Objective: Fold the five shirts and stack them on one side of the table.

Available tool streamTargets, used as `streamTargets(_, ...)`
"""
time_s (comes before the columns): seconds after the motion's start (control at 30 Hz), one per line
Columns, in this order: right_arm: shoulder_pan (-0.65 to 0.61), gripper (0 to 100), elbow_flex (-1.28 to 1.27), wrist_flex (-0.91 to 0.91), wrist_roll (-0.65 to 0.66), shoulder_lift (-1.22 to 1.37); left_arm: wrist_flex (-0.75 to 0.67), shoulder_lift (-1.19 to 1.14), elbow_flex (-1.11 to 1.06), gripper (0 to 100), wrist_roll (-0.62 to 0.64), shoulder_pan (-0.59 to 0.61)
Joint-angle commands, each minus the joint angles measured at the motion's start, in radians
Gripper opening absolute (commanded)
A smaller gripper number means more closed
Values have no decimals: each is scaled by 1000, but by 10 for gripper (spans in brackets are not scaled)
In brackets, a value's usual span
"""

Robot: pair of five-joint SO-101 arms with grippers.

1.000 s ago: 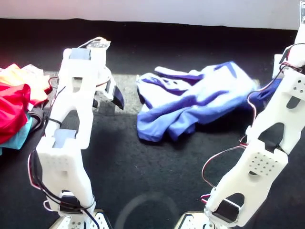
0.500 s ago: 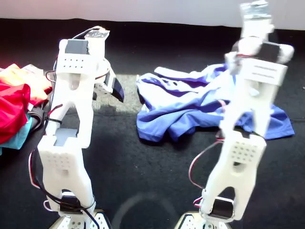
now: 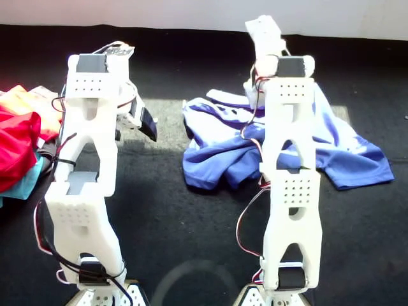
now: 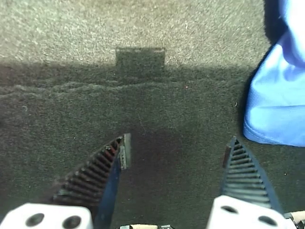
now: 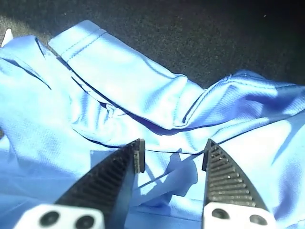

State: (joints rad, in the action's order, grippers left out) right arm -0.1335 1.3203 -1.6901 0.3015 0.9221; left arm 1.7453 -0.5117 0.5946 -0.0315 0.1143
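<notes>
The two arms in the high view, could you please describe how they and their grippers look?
Both the left arm and right arm are white plastic shells with cut-out windows and grids of small holes, dark servos at the joints, and red and black cables alongside. The left gripper and right gripper have dark, ribbed, tapering fingers on white mounts.

A dark, felt-like table cover (image 3: 191, 217) lies in shade under and just ahead of the fingers of the left gripper (image 4: 178, 145); farther beyond them a sunlit band (image 4: 71, 28) turns it grey; a small square shadow (image 4: 140, 58) notches the band's near edge; a pale wall (image 3: 159, 11) runs behind.
</notes>
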Motion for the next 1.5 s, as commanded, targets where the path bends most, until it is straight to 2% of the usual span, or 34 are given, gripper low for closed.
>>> streamTargets(0.0, -13, 198, 8, 27, -5, 21, 6, 8, 4, 309, 3, 12)
streamTargets(0.37, -2, 193, 10, 131, -5, 153, 8, 12, 4, 309, 3, 16)
streamTargets(0.43, 5, 131, 10, 147, -5, 145, 8, 12, 4, 309, 3, 16)
streamTargets(0.5, 15, 0, 15, 154, -5, 142, 8, 10, 4, 309, 3, 16)
streamTargets(0.57, 30, 27, 59, 134, -6, 143, 8, 8, 4, 309, 3, 16)
streamTargets(0.83, 82, 6, 435, -71, -6, 143, 2, 8, 2, 309, 3, 12)
streamTargets(0.9, 102, 6, 461, -74, -6, 125, 2, 7, 4, 309, 3, 12)
streamTargets(1.2, 282, 6, 323, -77, -3, -189, 6, 15, 5, 309, 3, 8)
streamTargets(1.33, 375, 5, 67, -77, 29, -418, 9, 16, 7, 309, 5, -24)
streamTargets(1.47, 464, 5, -314, -74, 106, -677, 5, 16, 7, 309, 5, -81)
